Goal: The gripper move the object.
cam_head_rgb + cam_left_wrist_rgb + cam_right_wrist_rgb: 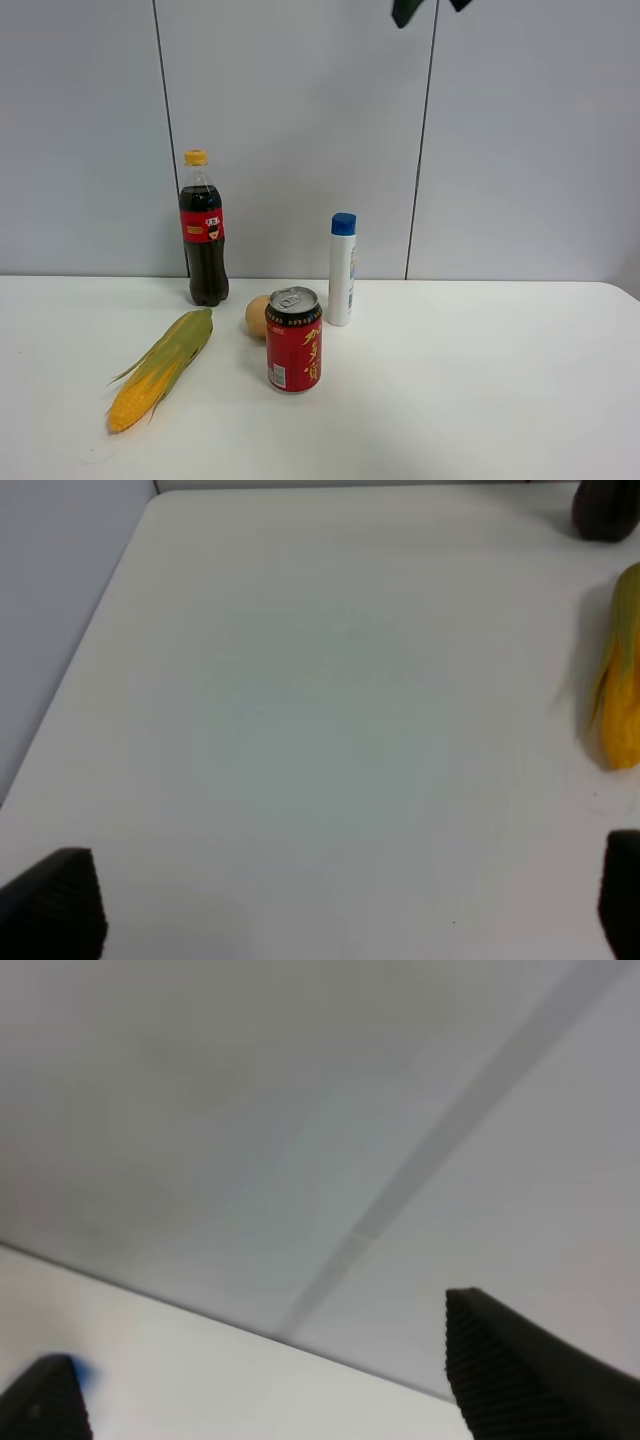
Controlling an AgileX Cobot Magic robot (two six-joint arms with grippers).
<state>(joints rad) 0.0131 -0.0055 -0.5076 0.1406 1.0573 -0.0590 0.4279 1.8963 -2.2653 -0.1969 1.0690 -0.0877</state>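
The white tabletop (480, 390) lies well below the right tool (430, 7), which hangs high by the wall, fingers spread, released. The left tool (340, 905) faces down at the tabletop, also released. There is one each of cola bottle (204, 240), corn cob (160, 370), white bottle (342, 275) and red can (293, 345). The one egg (256, 315) sits on the tabletop just behind the can, at 7 o'clock from the right tool.

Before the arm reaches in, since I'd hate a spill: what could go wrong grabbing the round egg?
The egg is crowded by the red can, cola bottle and white bottle; a clumsy approach could knock one over. The can hides part of the egg in the high view, so a grasp may land off-centre.
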